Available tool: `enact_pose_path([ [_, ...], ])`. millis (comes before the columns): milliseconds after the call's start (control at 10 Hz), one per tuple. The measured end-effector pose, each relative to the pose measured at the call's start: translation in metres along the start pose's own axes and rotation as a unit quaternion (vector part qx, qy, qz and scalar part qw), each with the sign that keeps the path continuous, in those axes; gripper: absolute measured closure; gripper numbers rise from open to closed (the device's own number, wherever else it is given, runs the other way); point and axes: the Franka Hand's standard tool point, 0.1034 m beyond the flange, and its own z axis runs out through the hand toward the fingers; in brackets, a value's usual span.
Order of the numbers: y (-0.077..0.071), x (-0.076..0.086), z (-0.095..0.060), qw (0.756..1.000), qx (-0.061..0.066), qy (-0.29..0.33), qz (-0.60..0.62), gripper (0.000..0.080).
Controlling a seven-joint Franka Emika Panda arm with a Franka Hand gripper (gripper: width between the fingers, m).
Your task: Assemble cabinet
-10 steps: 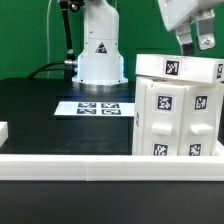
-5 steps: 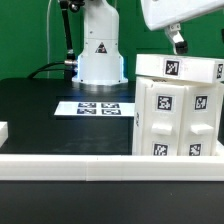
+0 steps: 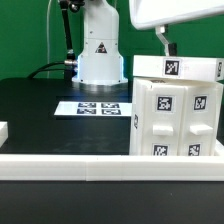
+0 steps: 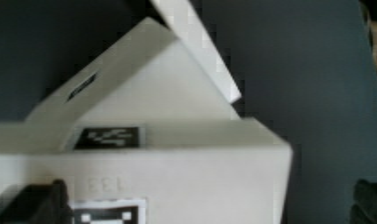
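One cabinet stands on the black table, at the exterior view's right edge, just behind the white rail that runs across the front. Its visible faces carry square tags, and small knobs show on the panels. To the cabinet's side, toward the exterior view's left, the marker board lies flat on the table, and the arm's base rises behind that board.

Above the cabinet's top, only one gripper finger pokes out from under the arm's white body; the rest is cut off by the frame. In the wrist view the gripper looks down on the cabinet's white top and a slanting panel, with both fingers dark at the far edges of the picture, spread wide apart and holding nothing.

Judging by this, the step in hand is positioning over the cabinet between grasps, nothing being carried. The next move likely calls for lining the open fingers up with the chosen panel or edge, then lowering squarely so neither finger knocks the box aside.
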Motion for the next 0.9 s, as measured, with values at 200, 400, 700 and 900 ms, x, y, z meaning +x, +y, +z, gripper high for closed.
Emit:
enact_pose_path([
  [200,0.002,0.001,0.0,0.994,-0.015,-0.017,-0.108,0.0002],
  [400,0.005,0.002,0.0,0.978,-0.016,-0.019,-0.206,0.0002],
  [700,0.024,0.01,-0.001,0.94,-0.013,-0.031,-0.34,0.0002],
  [900,0.032,0.013,-0.002,0.896,-0.011,-0.033,-0.442,0.0002],
])
